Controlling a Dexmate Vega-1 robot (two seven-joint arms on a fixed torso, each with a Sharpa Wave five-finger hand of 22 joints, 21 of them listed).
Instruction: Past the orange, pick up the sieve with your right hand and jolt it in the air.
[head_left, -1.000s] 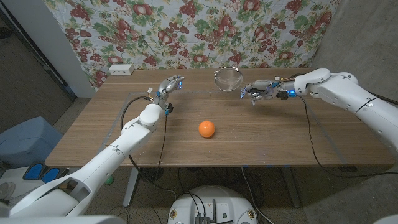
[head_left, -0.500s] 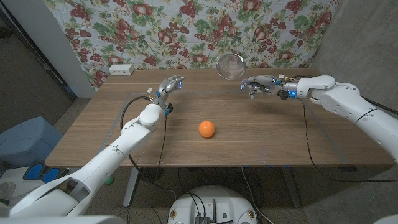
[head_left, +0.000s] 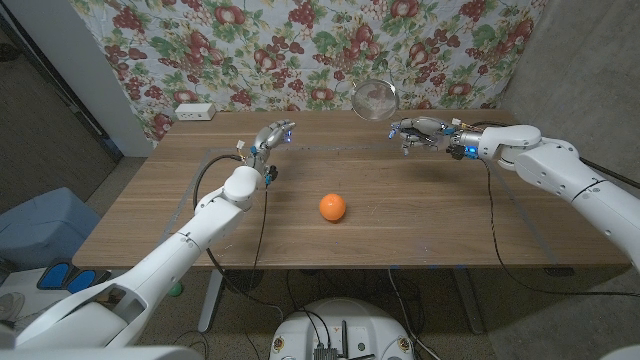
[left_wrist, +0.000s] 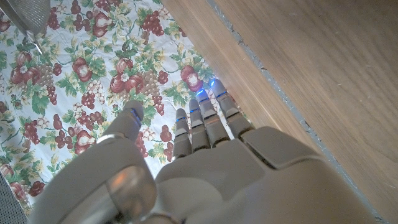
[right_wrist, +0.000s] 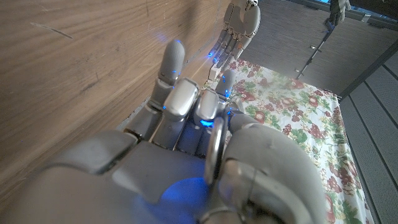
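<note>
sieve (head_left: 374, 98) held aloft in right hand (head_left: 420, 132); left hand (head_left: 272, 138) spread, empty.

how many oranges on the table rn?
1. The orange sits near the middle of the wooden table, nearer the front edge than both hands and apart from them. None looks hidden.

A wooden bench (head_left: 420, 215) stands before a cloth (head_left: 320, 45) printed with fruit and leaves, hung across the back. A white box (head_left: 194, 111) sits at the bench's far left corner. Grey floor (head_left: 600, 70) lies to the right, and a blue bin (head_left: 40, 225) stands left.
</note>
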